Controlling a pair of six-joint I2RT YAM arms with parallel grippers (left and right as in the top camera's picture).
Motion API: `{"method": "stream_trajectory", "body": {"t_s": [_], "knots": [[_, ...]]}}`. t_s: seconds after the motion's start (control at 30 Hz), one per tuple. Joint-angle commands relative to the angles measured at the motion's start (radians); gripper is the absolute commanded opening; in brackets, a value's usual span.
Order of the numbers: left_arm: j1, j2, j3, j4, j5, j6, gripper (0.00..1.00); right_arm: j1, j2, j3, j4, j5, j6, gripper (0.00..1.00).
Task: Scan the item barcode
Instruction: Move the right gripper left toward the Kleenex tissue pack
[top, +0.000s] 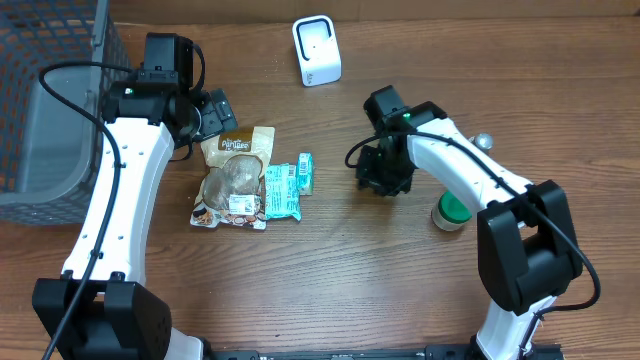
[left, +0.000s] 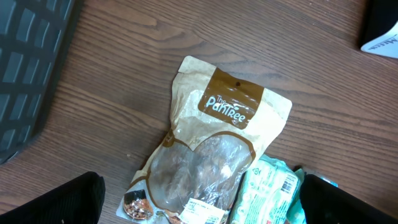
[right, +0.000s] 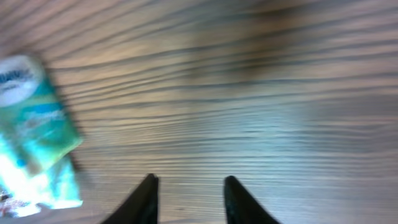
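A brown and clear snack pouch (top: 235, 175) lies flat on the wooden table, with a white barcode label (left: 205, 211) near its lower end. Two teal packets (top: 285, 188) lie against its right side; one shows a small barcode (left: 287, 183). A white scanner (top: 316, 50) stands at the back of the table. My left gripper (top: 213, 112) hovers over the pouch's (left: 214, 149) top, wide open and empty, its fingers (left: 62, 202) either side of the pouch. My right gripper (right: 189, 186) is low over bare wood to the right of the teal packets (right: 31, 106), jaws apart with nothing between.
A grey mesh basket (top: 50, 110) fills the far left. A small green-capped jar (top: 450, 212) stands right of my right gripper (top: 385, 175). A dark object with a white label (left: 380, 28) shows in the top right corner of the left wrist view.
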Motion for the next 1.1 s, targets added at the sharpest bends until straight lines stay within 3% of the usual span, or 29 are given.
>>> {"method": "stream_trajectory", "body": {"t_s": [0.0, 0.2, 0.5, 0.8, 1.07], "knots": [[-0.002, -0.006, 0.012, 0.000, -0.007, 0.003, 0.99, 0.038, -0.010, -0.003, 0.042, -0.070, 0.003, 0.34], [-0.002, -0.006, 0.012, 0.000, -0.007, 0.004, 1.00, 0.102, -0.010, -0.003, 0.114, -0.044, 0.003, 0.36], [-0.002, -0.006, 0.012, 0.000, -0.007, 0.003, 0.99, 0.196, -0.010, -0.003, 0.158, 0.066, 0.006, 0.46], [-0.002, -0.006, 0.012, 0.000, -0.007, 0.003, 1.00, 0.206, -0.010, -0.003, 0.177, 0.066, 0.006, 0.60], [-0.002, -0.006, 0.012, 0.000, -0.007, 0.004, 0.99, 0.206, -0.010, -0.003, 0.176, 0.089, 0.006, 0.63]]}}
